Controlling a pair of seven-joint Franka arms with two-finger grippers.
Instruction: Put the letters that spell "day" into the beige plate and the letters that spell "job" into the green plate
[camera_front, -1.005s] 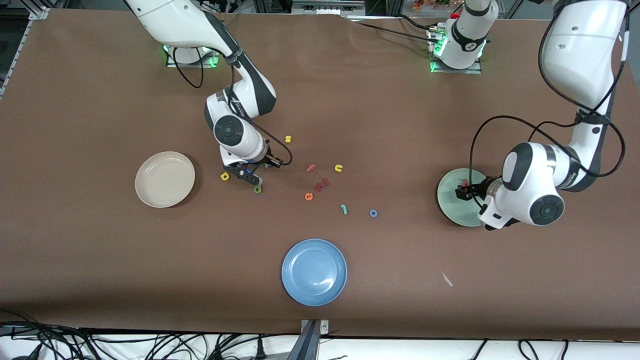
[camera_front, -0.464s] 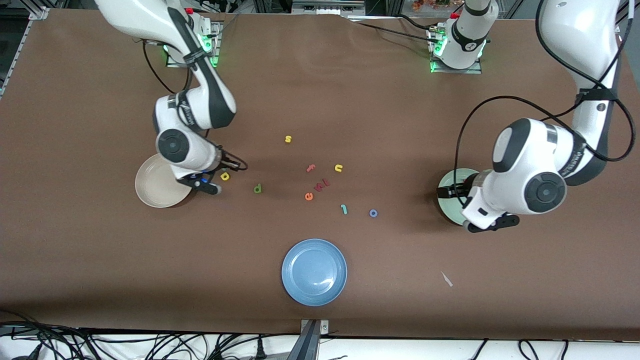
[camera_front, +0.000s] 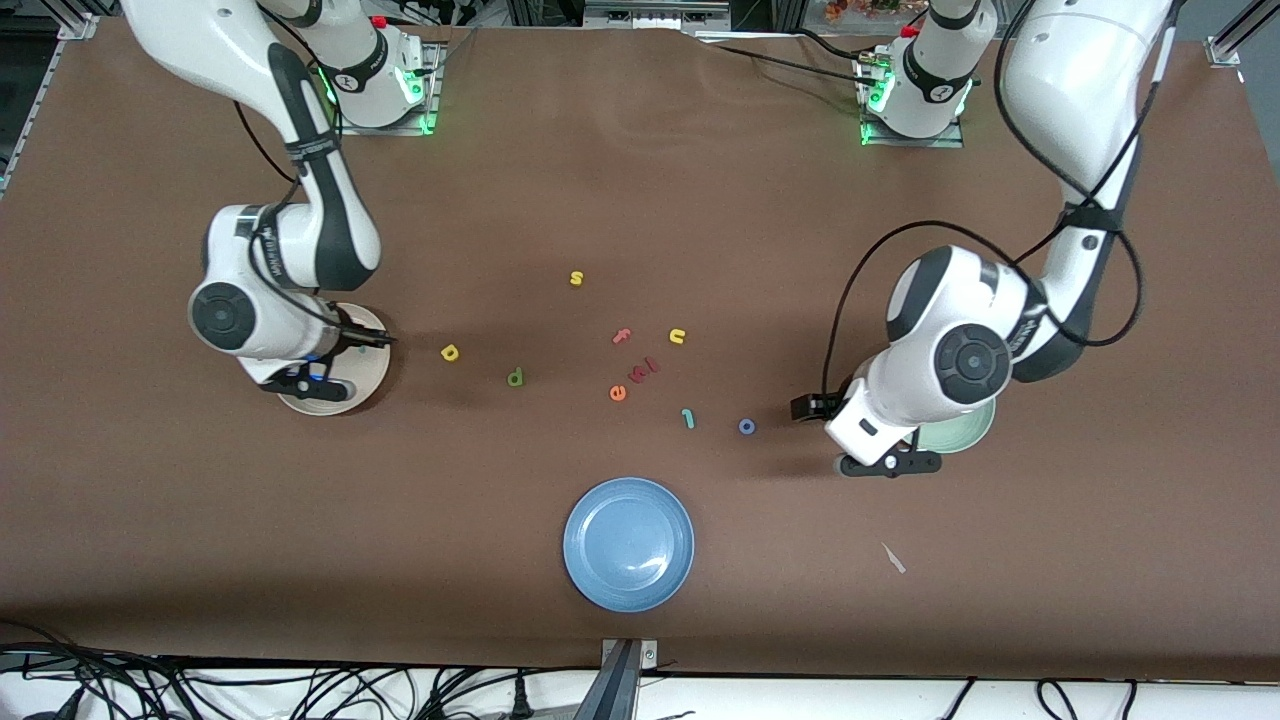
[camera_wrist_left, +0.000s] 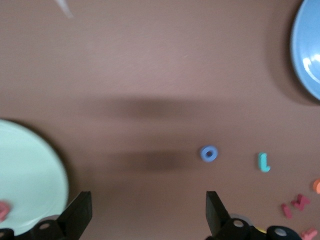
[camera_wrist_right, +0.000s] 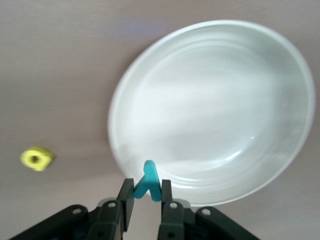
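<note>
In the front view the right arm's wrist covers most of the beige plate (camera_front: 352, 392) and hides most of the teal-blue y the right end effector (camera_wrist_right: 143, 194) grips. The left arm's body covers most of the green plate (camera_front: 962, 432), and the left end effector (camera_wrist_left: 146, 217) is in sight beside the plate. In the left wrist view, the green plate's pinkish-red b (camera_wrist_left: 4, 210), beside one finger, is cut by the edge and blurred; the blue plate (camera_wrist_left: 307, 55) is cut off too.
</note>
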